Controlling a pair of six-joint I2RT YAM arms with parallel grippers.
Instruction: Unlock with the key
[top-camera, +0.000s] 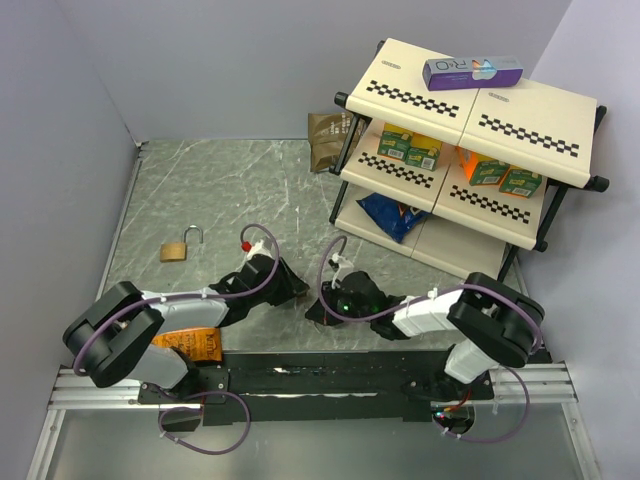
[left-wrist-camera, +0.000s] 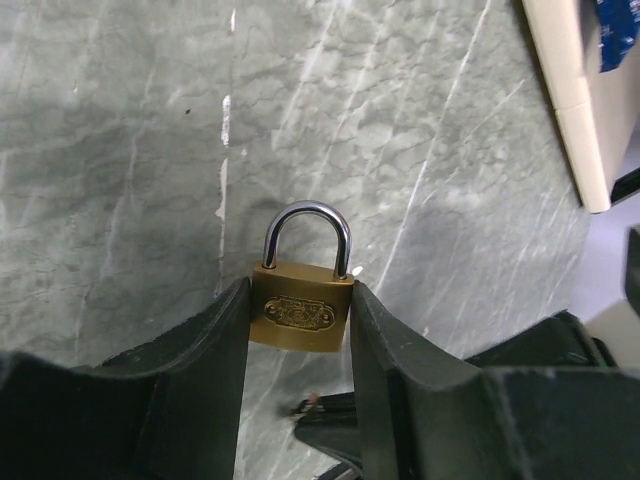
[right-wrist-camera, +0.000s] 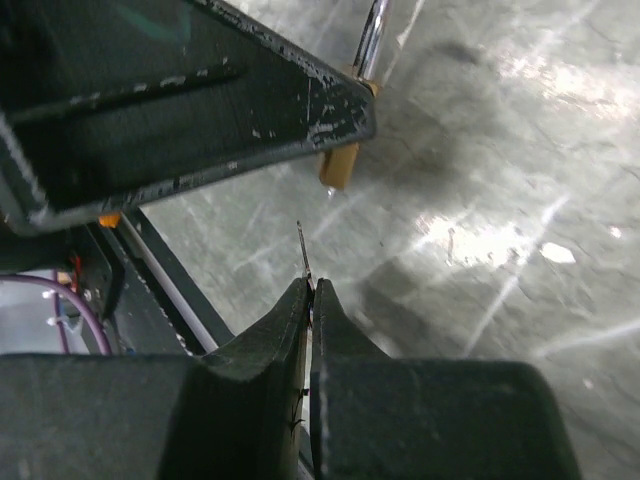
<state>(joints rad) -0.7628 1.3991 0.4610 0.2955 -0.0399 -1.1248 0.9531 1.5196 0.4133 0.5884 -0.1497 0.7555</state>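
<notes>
1. The right hand (right-wrist-camera: 311, 290) is clenched tight on the tiny thin silvery metal key (right-wrist-camera: 303, 250). Only a sliver of blade pokes out past its fingertips. The rest is buried between the pads, so that's all I can make out of it.
2. The left hand (left-wrist-camera: 300, 300) is grasping a small brass padlock with a silver shackle (left-wrist-camera: 300, 313). It has one finger pressed on each side of the brass body, and the shackle sticks out beyond the fingertips. From the left wrist view both shackle legs look seated in the body.
3. The key tip points toward the bottom edge of that padlock, which sits just ahead of the right hand's fingertips. It's near, but there's a visible gap, so they aren't touching.
4. From the top view the two hands face each other, close together, low over the grey-green marbled table (top-camera: 200, 190).
5. A second brass padlock (top-camera: 181, 247) lies flat on the table, well off to the outer side of the left hand. Nothing is touching it.
6. Beyond the right hand, on its outer side, stands a cream shelf rack with black-and-white checker strips (top-camera: 540, 110). It has a purple box (top-camera: 472, 71) on top and green boxes on the tier below.
</notes>
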